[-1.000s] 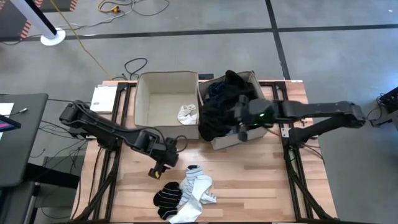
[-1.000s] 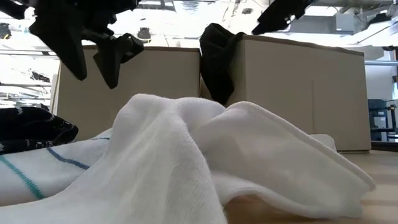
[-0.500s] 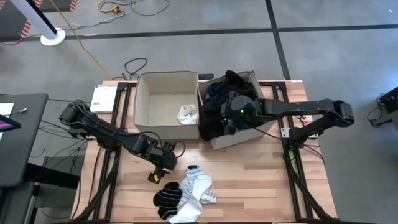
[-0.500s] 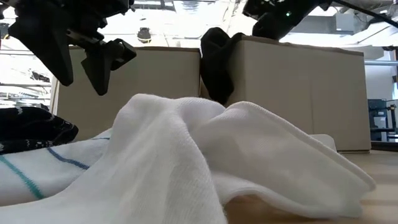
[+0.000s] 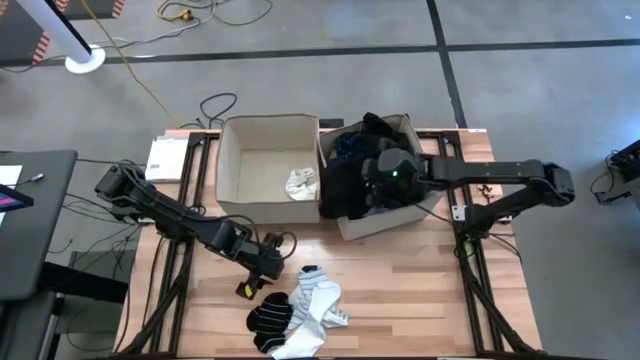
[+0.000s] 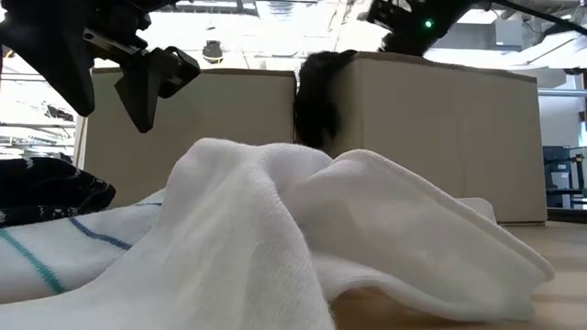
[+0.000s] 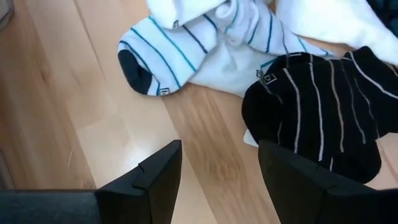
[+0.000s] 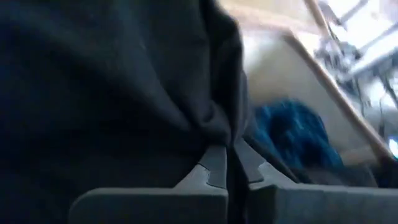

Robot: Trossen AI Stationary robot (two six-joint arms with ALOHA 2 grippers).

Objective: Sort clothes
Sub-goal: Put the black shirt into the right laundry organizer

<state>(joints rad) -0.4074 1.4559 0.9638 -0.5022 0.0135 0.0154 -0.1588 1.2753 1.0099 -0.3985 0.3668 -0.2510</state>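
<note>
A pile of socks (image 5: 298, 312) lies on the table near its front edge: a black striped sock (image 7: 317, 118), a white sock with blue stripes (image 7: 186, 50) and a plain white one (image 6: 321, 220). My left gripper (image 7: 217, 177) hovers open just left of and above the pile (image 5: 260, 270), touching nothing. The right beige bin (image 5: 385, 222) holds dark clothes (image 5: 350, 185). A black garment (image 6: 316, 101) hangs over that bin's wall. My right gripper (image 8: 229, 171) is over that bin (image 5: 378, 195), shut on black cloth. My right gripper pinches a fold of the black garment (image 8: 214, 134) between its two fingers (image 8: 208, 171), coming from above over the right bin. The cloth fills most of the wrist view, so the number of layers does not show. The garment's lower part still hangs over the bin's wall (image 6: 316, 119).
The left beige bin (image 5: 232, 165) stands at the table's back with one white piece (image 5: 301, 183) inside. The two bins stand side by side. Bare wood (image 5: 420, 290) lies to the right of the socks. A white box (image 5: 165, 158) sits at the back left.
My left gripper has gone down and toward the near edge, closer to the socks, staying open. My right gripper has shifted toward the table's back over the right bin. The black garment hanging over the bin's wall has begun to shift.
</note>
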